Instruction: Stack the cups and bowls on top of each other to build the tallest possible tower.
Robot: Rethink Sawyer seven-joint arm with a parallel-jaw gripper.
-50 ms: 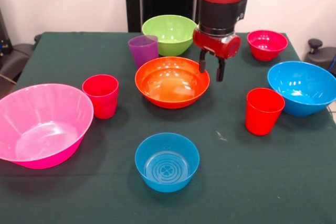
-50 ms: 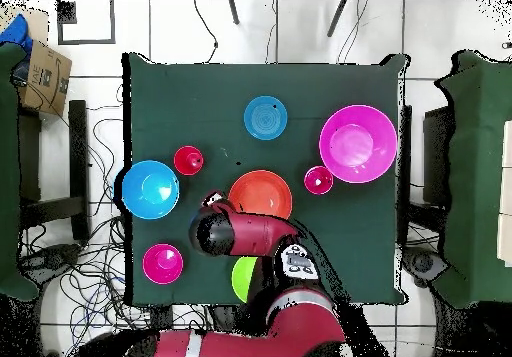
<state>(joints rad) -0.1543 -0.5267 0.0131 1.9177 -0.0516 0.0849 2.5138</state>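
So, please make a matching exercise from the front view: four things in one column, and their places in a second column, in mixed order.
Things:
1. purple cup
2. small blue bowl
3. large pink bowl
4. gripper

Places:
A. at the table's left edge
B. over the orange bowl's right rim
C. just left of the lime green bowl
D. alone, nearest the camera, in front of the orange bowl

Pairs: 1-C, 2-D, 3-A, 4-B
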